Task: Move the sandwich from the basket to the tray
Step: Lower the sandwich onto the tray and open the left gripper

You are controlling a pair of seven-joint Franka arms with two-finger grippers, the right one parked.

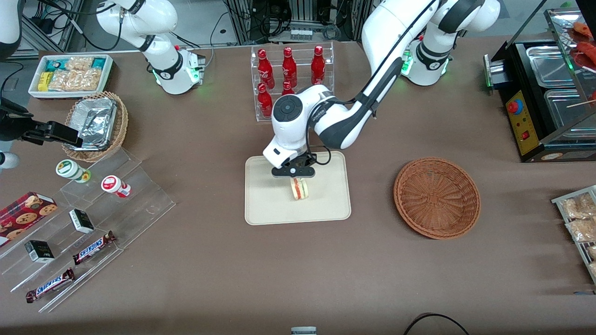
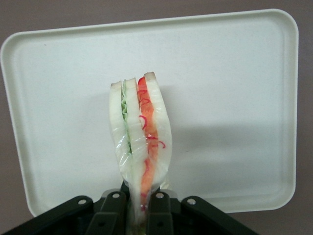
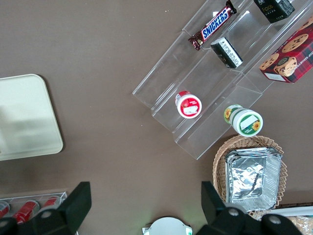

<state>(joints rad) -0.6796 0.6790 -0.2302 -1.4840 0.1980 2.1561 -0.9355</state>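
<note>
**Sandwich held over tray, basket empty**

Left arm reaches from its base at upper right of the front view, elbow bent, forearm sloping down toward frame center, wrist turned so the gripper (image 1: 294, 176) points straight down over the tray (image 1: 265, 204). Fingers (image 2: 160, 211) are clamped on the sandwich (image 1: 299, 188), pinching it by one end; wrist view shows the black pads tight against the wrapped wedge (image 2: 141, 142), cut edge facing the camera, green layer on one side, red on the other. Sandwich hangs upright below the gripper, over the middle of the tray (image 2: 234, 73); cannot tell if its lower tip touches the tray surface.

Tray sits at center of the front view, long side toward the camera. Basket (image 1: 436, 197) lies center-right, toward the working arm's end of the table, well apart from the tray, nothing in it. Red bottles in a clear rack (image 1: 288, 70) stand at top center, farther from the camera than the tray.
</note>
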